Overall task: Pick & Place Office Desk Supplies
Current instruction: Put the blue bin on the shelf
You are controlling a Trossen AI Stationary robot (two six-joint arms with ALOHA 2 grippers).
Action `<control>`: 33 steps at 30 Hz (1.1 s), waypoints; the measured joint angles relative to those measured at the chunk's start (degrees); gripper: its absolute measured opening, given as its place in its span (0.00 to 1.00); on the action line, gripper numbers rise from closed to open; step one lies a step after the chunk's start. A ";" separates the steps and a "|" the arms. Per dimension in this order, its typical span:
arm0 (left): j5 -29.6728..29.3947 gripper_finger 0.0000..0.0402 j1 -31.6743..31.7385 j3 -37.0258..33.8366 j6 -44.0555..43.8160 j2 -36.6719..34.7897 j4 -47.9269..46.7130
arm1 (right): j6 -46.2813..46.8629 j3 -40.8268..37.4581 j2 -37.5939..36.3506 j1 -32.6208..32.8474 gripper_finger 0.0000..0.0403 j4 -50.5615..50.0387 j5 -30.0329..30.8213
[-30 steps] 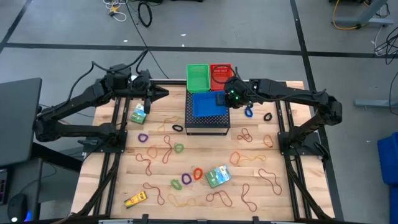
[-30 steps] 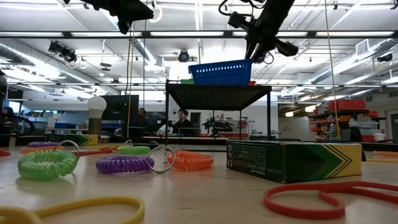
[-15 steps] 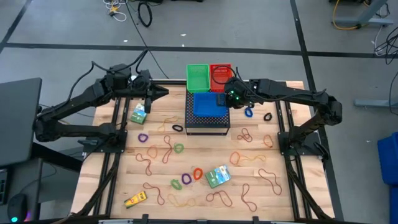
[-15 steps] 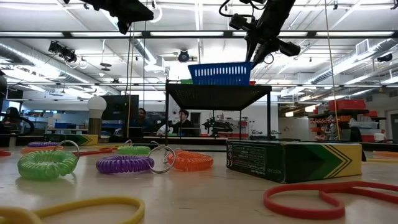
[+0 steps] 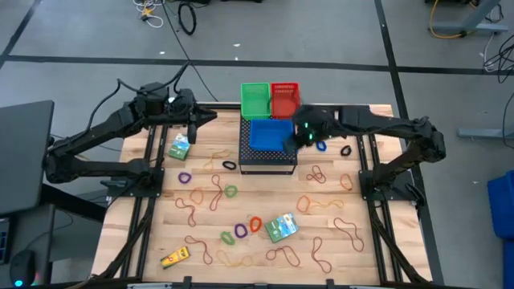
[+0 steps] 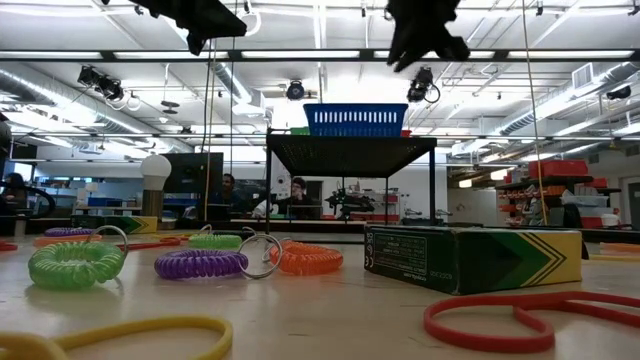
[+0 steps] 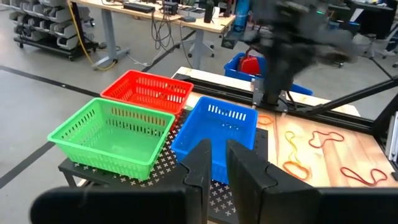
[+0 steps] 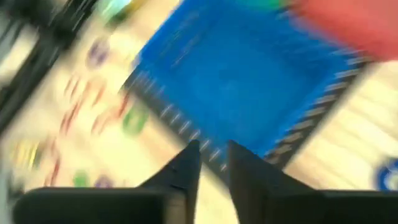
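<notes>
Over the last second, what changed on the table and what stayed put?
The right hand rose a little and turned at the blue basket's right edge, and it carries nothing that I can see. The left hand kept its place beyond the green box, and the baskets, coloured rings and rubber bands lie as before.

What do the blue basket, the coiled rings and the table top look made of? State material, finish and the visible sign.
Blue basket: likely moulded plastic, evenly coloured with a slight sheen, its walls slotted.
Green coiled ring and purple coiled ring: probably stretchy plastic, glossy and slightly translucent, wound in tight spirals with metal split rings attached.
Table top: wood, pale, matte, in jointed planks with visible grain.
</notes>
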 joint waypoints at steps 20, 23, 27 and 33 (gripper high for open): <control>-1.88 0.13 -0.03 0.00 -0.45 0.02 -0.09 | -3.00 -1.97 7.20 4.30 0.02 1.38 8.60; -1.90 0.13 -0.04 0.00 -0.38 0.02 -0.17 | -2.05 -1.97 7.20 4.17 0.02 1.38 11.18; -1.90 0.13 -0.04 0.00 -0.38 0.02 -0.35 | -1.82 -1.97 7.20 3.97 0.02 1.44 11.53; -1.88 0.13 -0.04 0.00 -0.39 0.02 -0.39 | -1.80 -1.97 7.17 3.97 0.03 2.01 11.60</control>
